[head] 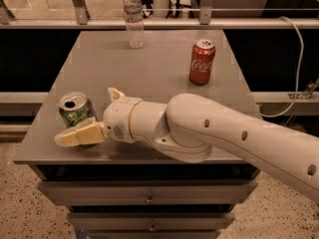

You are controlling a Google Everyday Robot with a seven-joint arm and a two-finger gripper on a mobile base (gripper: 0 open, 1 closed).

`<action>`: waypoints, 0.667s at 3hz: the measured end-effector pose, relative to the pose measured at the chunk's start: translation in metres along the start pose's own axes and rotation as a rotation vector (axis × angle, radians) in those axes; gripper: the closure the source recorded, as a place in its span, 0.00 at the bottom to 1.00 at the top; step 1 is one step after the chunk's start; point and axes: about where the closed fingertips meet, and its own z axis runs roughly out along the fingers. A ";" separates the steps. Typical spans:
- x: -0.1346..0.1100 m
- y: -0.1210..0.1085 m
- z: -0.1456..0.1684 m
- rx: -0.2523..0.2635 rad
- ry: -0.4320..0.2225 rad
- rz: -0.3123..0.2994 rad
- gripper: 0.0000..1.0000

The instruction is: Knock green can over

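Observation:
The green can (75,109) stands upright near the front left corner of the grey table (159,68), its silver top with the opening showing. My gripper (97,114) is just right of the can and is open. Its near finger (79,135) reaches left across the front of the can's base and hides the can's lower part. Its far finger (115,93) points up behind and to the right of the can. I cannot tell whether the near finger touches the can.
A red Coca-Cola can (202,61) stands at the right middle of the table. A clear water bottle (133,19) stands at the back. The table's front and left edges are close to the green can. A cable (294,59) hangs at the right.

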 end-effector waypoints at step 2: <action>-0.012 -0.029 0.003 0.067 0.007 0.070 0.00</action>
